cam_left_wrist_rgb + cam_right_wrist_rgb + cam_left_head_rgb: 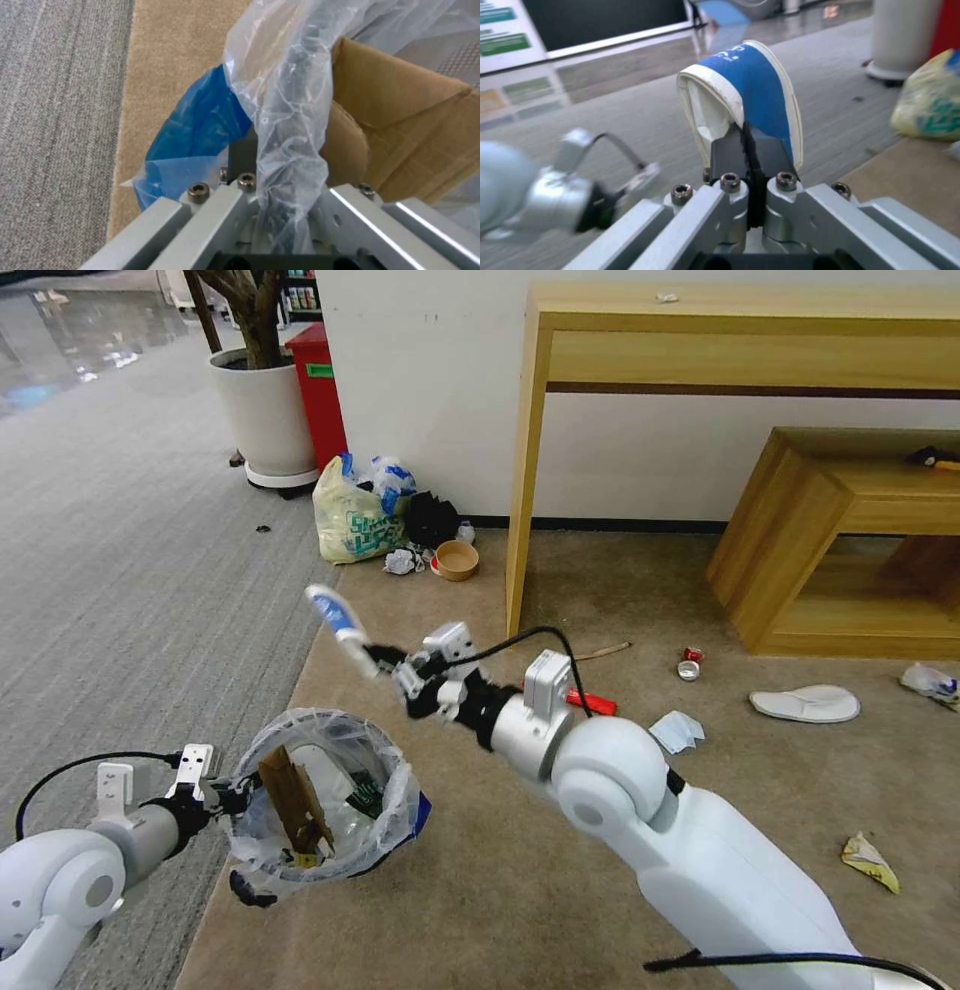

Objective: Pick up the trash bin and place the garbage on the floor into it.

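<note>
1. Right end effector [375, 658], at centre frame of the head view, pinched a flattened blue-white paper cup [338, 622] by its wall, held in the air up and to the right of the trash bin [325, 805].
2. Left end effector [228, 795], at lower left, was clamped on the bin's rim and bag liner, holding it above the floor [480, 870]; brown cardboard [292, 800] stood inside.
3. To do this well, I judged the cup should be centred over the opening before release, clear of the cardboard.
4. Litter lay scattered on the right: a white slipper [806, 703], a crushed can [689, 662], possibly a wrapper [868, 860].
</note>
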Tool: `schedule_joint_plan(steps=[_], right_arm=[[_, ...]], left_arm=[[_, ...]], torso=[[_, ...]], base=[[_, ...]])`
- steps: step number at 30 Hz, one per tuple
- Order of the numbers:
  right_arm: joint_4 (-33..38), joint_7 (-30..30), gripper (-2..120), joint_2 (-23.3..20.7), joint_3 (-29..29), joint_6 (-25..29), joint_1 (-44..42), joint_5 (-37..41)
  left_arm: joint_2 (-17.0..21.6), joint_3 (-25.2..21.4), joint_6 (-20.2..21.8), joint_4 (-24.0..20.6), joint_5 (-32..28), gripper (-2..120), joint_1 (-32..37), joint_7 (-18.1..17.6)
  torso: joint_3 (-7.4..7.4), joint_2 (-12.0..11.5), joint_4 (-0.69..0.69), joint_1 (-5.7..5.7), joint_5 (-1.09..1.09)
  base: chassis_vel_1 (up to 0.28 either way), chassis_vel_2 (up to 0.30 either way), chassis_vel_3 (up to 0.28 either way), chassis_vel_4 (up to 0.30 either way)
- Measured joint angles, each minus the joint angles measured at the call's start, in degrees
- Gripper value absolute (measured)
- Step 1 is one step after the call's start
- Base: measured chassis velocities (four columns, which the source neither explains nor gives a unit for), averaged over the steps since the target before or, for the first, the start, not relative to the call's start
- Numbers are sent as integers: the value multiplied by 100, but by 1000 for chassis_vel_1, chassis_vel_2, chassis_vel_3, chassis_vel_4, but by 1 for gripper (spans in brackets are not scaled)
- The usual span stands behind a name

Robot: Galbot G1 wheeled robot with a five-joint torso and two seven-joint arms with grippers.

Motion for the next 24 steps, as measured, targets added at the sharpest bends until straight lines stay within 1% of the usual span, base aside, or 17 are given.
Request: schedule_joint_plan(steps=[4, 9, 12, 19, 24], right_arm=[[190, 1, 0, -250, -133, -24, -116, 237], [274, -40, 0, -422, -183, -26, -291, 306], [334, -79, 0, -538, -243, -26, -544, 297], [381, -87, 0, -640, -404, -19, -915, 123], [370, -30, 0, -686, -462, 5, -1018, 17]], left_arm=[[13, 147, 0, 128, -20, 0, -142, -48], [25, 220, 0, 177, -41, 0, -220, -67], [31, 268, 0, 194, -70, 0, -282, -91], [62, 296, 0, 172, -105, 0, -310, -112], [74, 252, 0, 141, -112, 0, -286, -112]], torso=[[0, 0, -1, 0, 0], [0, 0, -1, 0, 0], [0, 0, 0, 0, 0], [0, 0, 0, 0, 0], [0, 0, -1, 0, 0]], base=[[0, 0, 0, 0], [0, 0, 0, 0], [0, 0, 0, 0], [0, 0, 0, 0], [0, 0, 0, 0]])
